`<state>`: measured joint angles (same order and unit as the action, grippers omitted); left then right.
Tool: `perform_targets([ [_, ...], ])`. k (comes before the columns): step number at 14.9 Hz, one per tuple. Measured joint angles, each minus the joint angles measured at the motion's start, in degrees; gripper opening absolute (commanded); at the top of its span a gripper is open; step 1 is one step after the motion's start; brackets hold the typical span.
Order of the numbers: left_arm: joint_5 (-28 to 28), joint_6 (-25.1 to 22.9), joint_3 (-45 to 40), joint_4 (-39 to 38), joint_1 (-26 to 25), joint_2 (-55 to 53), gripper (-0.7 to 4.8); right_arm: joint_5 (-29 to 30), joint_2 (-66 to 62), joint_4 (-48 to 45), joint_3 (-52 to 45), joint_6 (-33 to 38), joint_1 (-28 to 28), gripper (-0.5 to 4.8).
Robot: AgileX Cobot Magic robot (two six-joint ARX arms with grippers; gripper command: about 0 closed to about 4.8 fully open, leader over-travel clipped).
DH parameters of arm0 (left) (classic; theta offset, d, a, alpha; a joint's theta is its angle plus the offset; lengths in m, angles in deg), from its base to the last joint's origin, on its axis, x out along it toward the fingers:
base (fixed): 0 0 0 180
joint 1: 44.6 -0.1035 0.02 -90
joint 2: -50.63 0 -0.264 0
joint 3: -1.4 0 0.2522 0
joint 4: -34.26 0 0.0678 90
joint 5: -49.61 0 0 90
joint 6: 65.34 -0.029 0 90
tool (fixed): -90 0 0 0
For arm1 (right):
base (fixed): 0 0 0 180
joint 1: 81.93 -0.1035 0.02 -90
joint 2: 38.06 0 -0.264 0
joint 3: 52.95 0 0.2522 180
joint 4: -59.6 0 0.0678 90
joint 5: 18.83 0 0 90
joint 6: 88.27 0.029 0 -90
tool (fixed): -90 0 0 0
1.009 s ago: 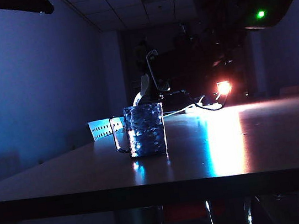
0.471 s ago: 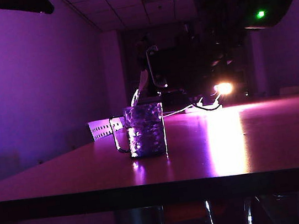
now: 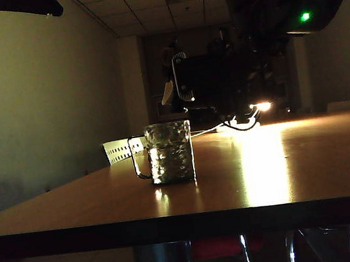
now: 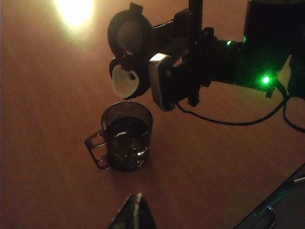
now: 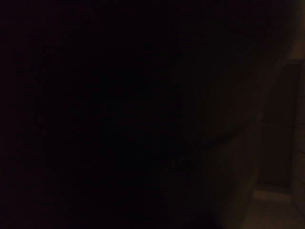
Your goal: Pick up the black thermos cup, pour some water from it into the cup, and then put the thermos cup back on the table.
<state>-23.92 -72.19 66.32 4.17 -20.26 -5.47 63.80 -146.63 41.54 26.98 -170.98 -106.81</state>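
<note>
The right gripper (image 4: pixel 164 78) is clamped around the black thermos cup (image 4: pixel 143 52), its jaws spread fairly wide to take the flask's body, with one pale-tipped finger (image 4: pixel 161 81) showing across the dark barrel. The flask is held tipped over toward level, its lid flipped open and its white spout (image 4: pixel 125 82) hanging just above the rim of the cup (image 4: pixel 126 143), not touching it. The cup stands upright on the table (image 4: pixel 43 124) with liquid already in it and its thin handle turned away from the arm. In the exterior view the same cup (image 3: pixel 170 152) sits near the table's front edge (image 3: pixel 175 225), and the flask and right arm are only a dark mass above and behind it. The right wrist view is almost wholly black, filled by something dark close to the lens. The left gripper (image 4: pixel 134 214) hangs well back from the cup, above bare table; only its dark tips show, close together, and nothing separates them.
</note>
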Motion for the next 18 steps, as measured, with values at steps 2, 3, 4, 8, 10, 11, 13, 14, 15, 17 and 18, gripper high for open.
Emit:
perform_targets([
  [2, 0.0, 0.0, 0.0, 0.0, 0.0, 0.0, -0.06, 0.0, 0.0, -0.02, -0.02, 2.38, 0.0, 0.76],
  [3, 0.0, 0.0, 0.0, 0.0, 0.0, 0.0, -0.06, -0.02, 0.0, -0.02, -0.02, 5.25, 0.04, 0.76],
  [4, 0.0, 0.0, 0.0, 0.0, 0.0, 0.0, -0.05, -0.13, 0.04, -0.07, -0.02, 8.22, 0.35, 0.76],
  [8, -0.02, 0.0, 0.0, -0.04, -0.02, 0.02, -0.05, -0.7, 2.36, -0.33, -0.02, 32.52, 5.35, 0.76],
  [10, 0.0, 0.0, 0.02, 0.0, -0.02, 0.02, -0.06, -0.28, 4.46, -0.39, -0.02, 44.76, 10.29, 0.76],
  [11, -0.02, 0.0, 0.02, 0.0, -0.02, 0.02, -0.06, 3.5, 5.6, -0.42, -0.02, 50.86, 13.31, 0.76],
  [13, 0.0, 0.0, 0.0, -0.02, -0.02, 0.02, -0.06, 12.98, 6.51, -1.57, 0.0, 61.55, 17.77, 0.76],
  [14, -0.02, 0.0, 0.0, 0.0, -0.02, 0.0, -0.06, 16.9, 6.49, -1.73, -0.02, 66.31, 19.67, 0.76],
  [15, -0.02, 0.0, 0.02, 0.0, -0.02, 0.02, -0.06, 20.46, 6.4, -1.68, -0.02, 70.47, 21.88, 0.76],
  [17, -0.02, 0.0, 0.02, -0.02, -0.02, 0.02, -0.05, 20.37, 6.43, -1.22, 0.0, 72.15, 25.11, 0.76],
  [18, -0.02, 0.0, 0.02, -0.02, -0.02, 0.02, -0.06, 19.93, 6.43, -0.42, -0.02, 72.24, 26.12, 0.76],
])
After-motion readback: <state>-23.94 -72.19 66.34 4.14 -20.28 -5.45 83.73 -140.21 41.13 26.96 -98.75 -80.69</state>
